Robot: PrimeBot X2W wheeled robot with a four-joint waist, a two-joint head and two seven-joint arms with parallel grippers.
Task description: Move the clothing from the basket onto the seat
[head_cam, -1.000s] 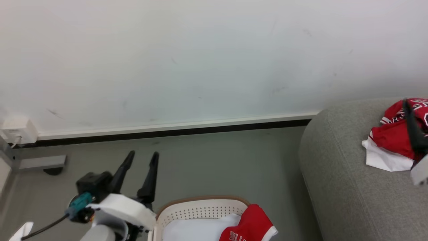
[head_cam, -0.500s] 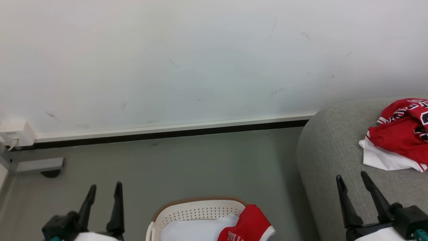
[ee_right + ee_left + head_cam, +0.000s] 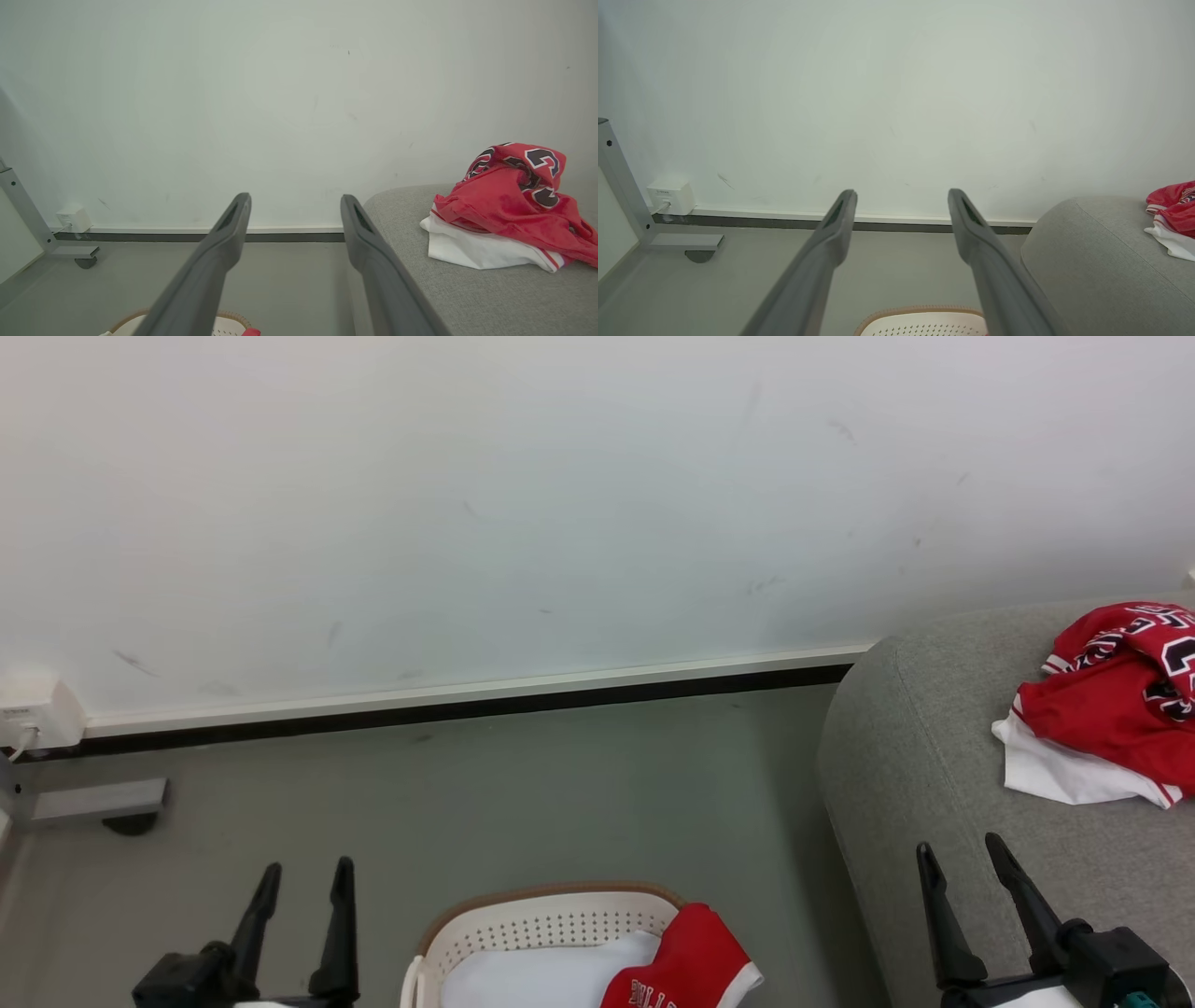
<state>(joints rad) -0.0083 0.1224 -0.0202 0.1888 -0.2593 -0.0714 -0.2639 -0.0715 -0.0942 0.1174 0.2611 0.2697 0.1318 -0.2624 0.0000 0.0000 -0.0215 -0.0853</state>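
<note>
Head view gives me both tools parked low: the left gripper (image 3: 307,866) over bare floor, the right gripper (image 3: 959,845) by the near end of the seat (image 3: 934,756). Each has its fingers spread wide with nothing between them. A red jersey (image 3: 1111,709) with white cloth under it lies on the seat cushion, well apart from the basket (image 3: 551,896). In the basket I see a white garment (image 3: 546,975) and a red piece (image 3: 695,957) draped over the right rim.

I judge the job in hand to be fetching the next item from the basket. I would tip the head down first (most of the basket is cut off by the bottom edge). Then I would bring the right gripper over the red piece, which sits highest and nearest that arm. Come down with the fingers wide, straddle a raised fold rather than flat cloth, and close on fabric alone, clear of the woven rim. Lift straight up until the hem clears the wall before swinging toward the seat, or the basket may drag along.
</note>
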